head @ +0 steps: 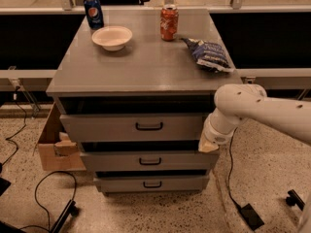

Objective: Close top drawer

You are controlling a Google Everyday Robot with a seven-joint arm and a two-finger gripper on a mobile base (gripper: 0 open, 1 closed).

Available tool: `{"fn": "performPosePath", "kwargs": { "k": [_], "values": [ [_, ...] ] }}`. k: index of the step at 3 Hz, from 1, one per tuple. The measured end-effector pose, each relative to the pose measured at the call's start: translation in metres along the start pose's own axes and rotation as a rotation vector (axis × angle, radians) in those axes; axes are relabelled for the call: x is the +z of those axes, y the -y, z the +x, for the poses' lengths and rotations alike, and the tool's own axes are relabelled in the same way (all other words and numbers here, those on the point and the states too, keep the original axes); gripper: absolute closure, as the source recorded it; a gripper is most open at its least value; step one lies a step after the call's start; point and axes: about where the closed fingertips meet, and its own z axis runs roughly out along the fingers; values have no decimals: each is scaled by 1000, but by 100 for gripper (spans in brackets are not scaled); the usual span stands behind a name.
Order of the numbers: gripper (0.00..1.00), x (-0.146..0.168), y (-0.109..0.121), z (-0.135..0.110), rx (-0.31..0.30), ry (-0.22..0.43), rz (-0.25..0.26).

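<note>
You have three drawers: top drawer (112, 128) plus two lower drawers (116, 161) (121, 183). On the counter (146, 64): two cans (93, 12) (169, 22), one bowl (112, 37), one chip bag (208, 55). One claw (209, 143), at the top drawer's right end.

Atop the table (146, 74), seen from its middle: at 11 o'clock, by the back edge, the left can (93, 12); just in front of that can, the bowl (112, 37). At 12 o'clock, also near the back, the middle can (169, 22). At 3 o'clock, near the right edge, the snack bag (209, 55).

Under the tabletop, stacked: the top drawer (131, 128), then the middle drawer (146, 160), then the bottom drawer (151, 183).

At 4 o'clock from the top drawer's handle, the claw (209, 146), at that front's lower right corner, on an arm (272, 111) entering from 3 o'clock.

On the floor, at 9 o'clock from the stack and against its side, a cardboard box (52, 147); at 7 o'clock, a cable (41, 193).
</note>
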Motion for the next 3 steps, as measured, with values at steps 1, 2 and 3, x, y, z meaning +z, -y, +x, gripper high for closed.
{"fn": "performPosePath", "kwargs": {
  "k": [1, 2, 3],
  "values": [
    [100, 1, -2, -1, -3, 6, -7],
    [100, -10, -33, -21, -61, 40, -73],
    [100, -54, -64, -44, -190, 32, -147]
  ]
}}
